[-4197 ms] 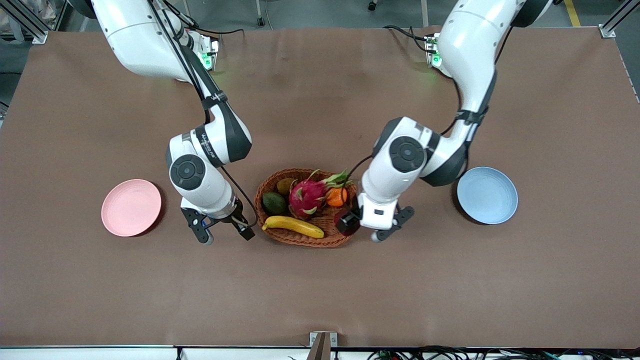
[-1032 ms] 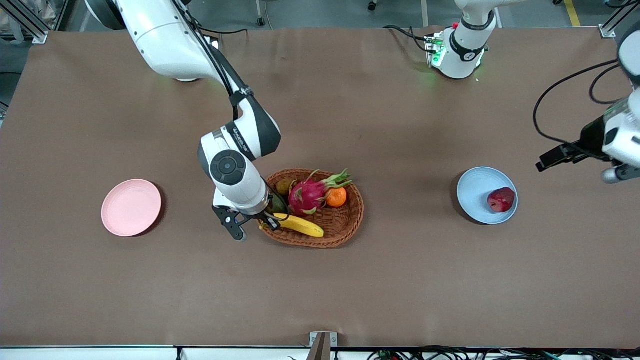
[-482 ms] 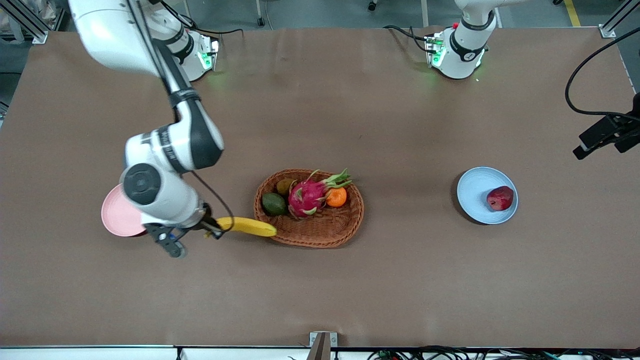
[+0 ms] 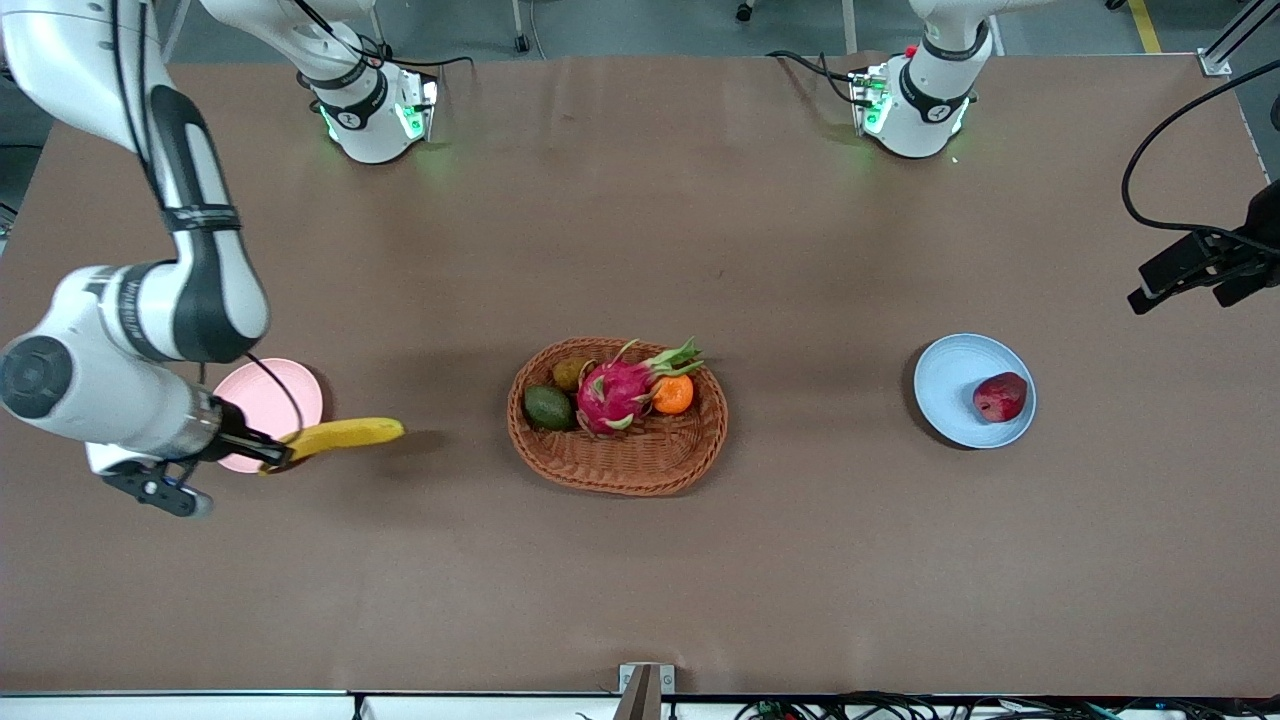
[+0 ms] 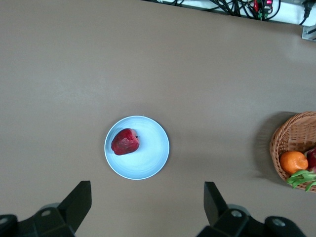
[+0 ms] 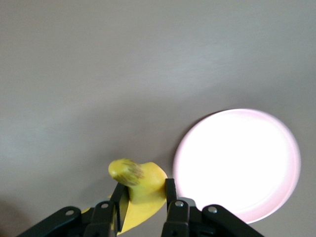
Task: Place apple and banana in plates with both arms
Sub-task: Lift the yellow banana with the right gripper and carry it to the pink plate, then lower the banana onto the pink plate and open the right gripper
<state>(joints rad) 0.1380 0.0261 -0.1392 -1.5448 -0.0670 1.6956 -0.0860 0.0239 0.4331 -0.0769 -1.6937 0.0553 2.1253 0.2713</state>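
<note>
In the front view the right gripper [image 4: 262, 453] is up in the air over the edge of the pale pink plate [image 4: 258, 395], clamped on one end of the banana [image 4: 340, 437] — the fruit juts out over the table toward the wicker basket [image 4: 617, 462]. The basket sits mid-table with a dragon fruit [image 4: 615, 390], an orange [image 4: 673, 394] and an avocado [image 4: 547, 407] in it. Toward the left arm's end of the table, the apple [image 4: 1001, 396] lies on the light blue plate [image 4: 950, 390]. The left gripper [image 4: 1195, 272] waits high near that end.

The left wrist view looks straight down on the blue plate [image 5: 148, 158] with the apple [image 5: 125, 141] resting on it; the left gripper's fingers [image 5: 76, 202] stand wide apart, holding nothing.

The right wrist view shows the right gripper [image 6: 143, 202] squeezing the banana [image 6: 138, 185], with the pink plate [image 6: 237, 163] just beside it below.
</note>
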